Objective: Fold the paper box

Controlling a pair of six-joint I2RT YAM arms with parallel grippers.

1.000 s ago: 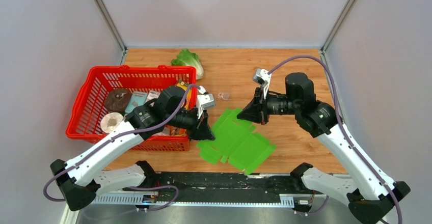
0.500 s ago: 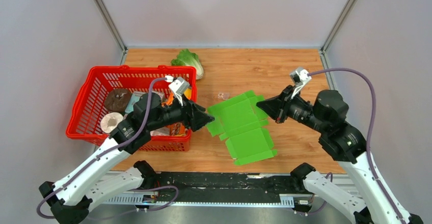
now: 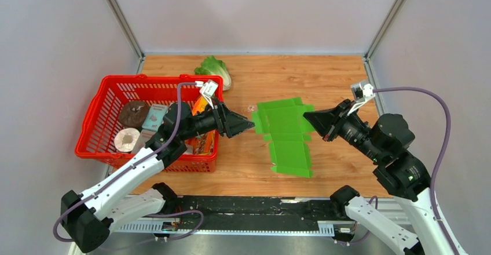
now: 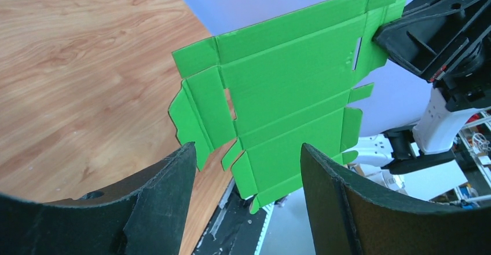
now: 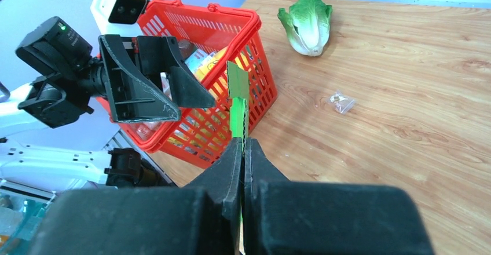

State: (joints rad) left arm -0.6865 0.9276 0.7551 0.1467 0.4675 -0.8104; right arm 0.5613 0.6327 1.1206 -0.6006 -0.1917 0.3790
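The left arm (image 3: 124,174) and right arm (image 3: 399,162) have white shells, black joints and black bases. A purple-grey cable (image 3: 422,93) loops along each. The left hand (image 3: 248,124) and right hand (image 3: 310,117) are black wedges, each topped by a white camera block (image 3: 208,87).

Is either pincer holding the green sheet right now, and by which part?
The right pincer pinches the paper box by an edge flap; the left pincer is open, holding nothing.

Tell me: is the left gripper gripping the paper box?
No, the left gripper is wide open; the right gripper pinches the paper box.
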